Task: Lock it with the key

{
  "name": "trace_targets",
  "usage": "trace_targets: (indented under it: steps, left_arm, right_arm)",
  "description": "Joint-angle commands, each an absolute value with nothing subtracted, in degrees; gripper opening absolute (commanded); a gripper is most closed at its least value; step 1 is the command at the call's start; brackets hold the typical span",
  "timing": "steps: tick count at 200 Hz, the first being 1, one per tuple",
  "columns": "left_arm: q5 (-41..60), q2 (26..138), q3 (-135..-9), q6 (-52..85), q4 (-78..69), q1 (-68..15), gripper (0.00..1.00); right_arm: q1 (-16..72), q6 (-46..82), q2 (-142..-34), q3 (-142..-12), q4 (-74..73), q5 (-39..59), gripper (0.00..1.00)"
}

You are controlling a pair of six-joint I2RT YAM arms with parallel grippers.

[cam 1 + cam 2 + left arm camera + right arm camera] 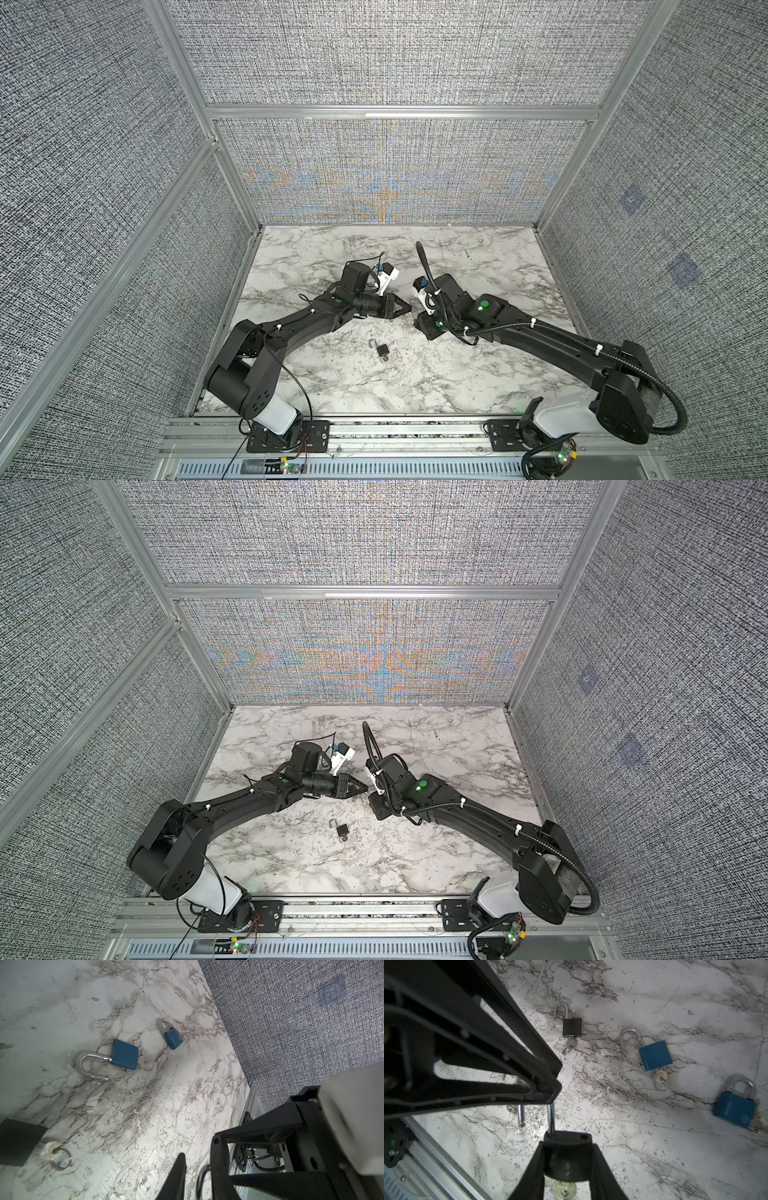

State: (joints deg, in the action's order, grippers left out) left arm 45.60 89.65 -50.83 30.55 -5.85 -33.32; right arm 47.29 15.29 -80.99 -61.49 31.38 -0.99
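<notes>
In the right wrist view my right gripper [566,1140] is shut on the body of a black padlock [566,1159]. A silver key [563,1187] sticks out of the body's underside. The padlock's shackle [551,1118] stands open: one leg sits in the body and the free leg hangs to the side. My left gripper [556,1088] is closing on the shackle's bend. In both top views the left gripper [409,308] [365,787] meets the right wrist at mid-table, and the held padlock is hidden there. In the left wrist view a dark curve shows between the left fingers [180,1167].
A small black padlock [382,351] [572,1027] lies open on the marble with a key in it. An open blue padlock [655,1055] [124,1054] with a key and a shut blue padlock [735,1109] [172,1038] lie nearby. A black block [18,1140] shows beside a ringed key [51,1150].
</notes>
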Motion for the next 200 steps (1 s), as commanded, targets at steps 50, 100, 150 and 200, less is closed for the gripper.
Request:
trace_targets:
  steps: [50,100,150,200]
  left_arm:
    - [48.24,88.53,-49.59,29.31,-7.11,-33.42,0.22]
    - [49.82,88.2,-49.33,29.27,-7.47,-33.49,0.2]
    - [50.26,88.68,-49.38,29.18,-7.39,-33.75,0.18]
    - [50.29,89.22,-49.64,29.18,-7.21,-33.88,0.14]
  right_arm:
    - [47.29,15.83,-80.77,-61.96,32.04,-1.36,0.27]
    - [47.28,15.76,-80.96,-62.14,32.08,-1.58,0.27]
    - [47.29,15.8,-81.01,-62.31,32.17,-1.67,0.27]
    - [47.29,15.73,-80.74,-62.68,32.37,-1.67,0.27]
